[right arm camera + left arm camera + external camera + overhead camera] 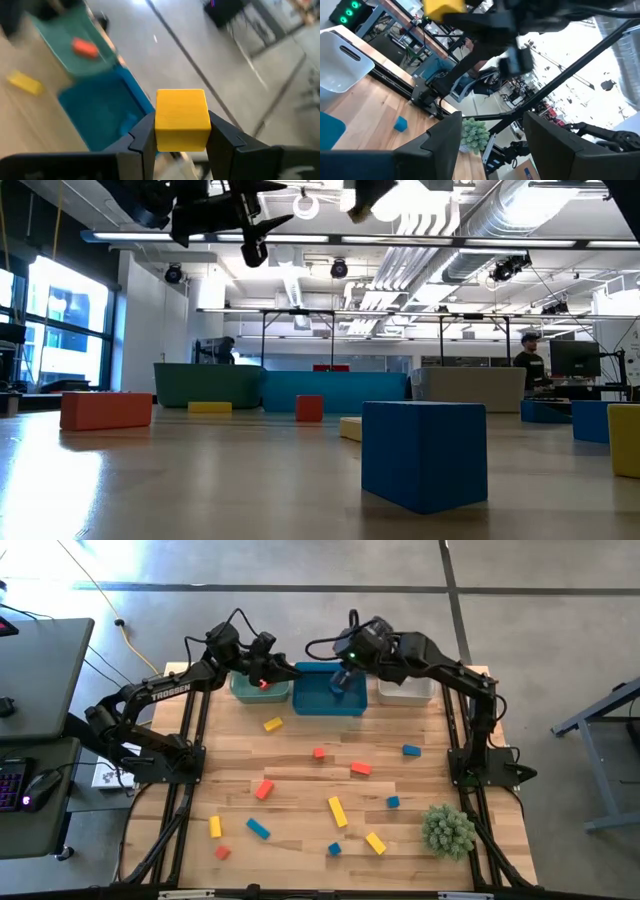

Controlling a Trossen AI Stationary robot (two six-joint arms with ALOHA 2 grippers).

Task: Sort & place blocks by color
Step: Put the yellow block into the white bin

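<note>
Carry step: right gripper (181,145) jaws clamped on a yellow block (182,119), above the blue bin (329,692) at the desk's far edge. Next: shift to the white bin (405,691), judged yellow's. Left gripper (262,673) jaws open, empty, over the green bin (258,692).

Back edge of the bench (300,755): three bins in a row, close together, the teal bin (258,690), blue bin (328,695) and white bin (405,692). Both arms crowd the air above them; the left gripper (266,675) hangs over the teal bin, the right gripper (342,668) over the blue, its fingers filled by a yellow block (182,120). Mid-bench, scattered blocks (361,769) lie well apart, with passable gaps between. The green plant ball (447,830) blocks the front right corner.
</note>
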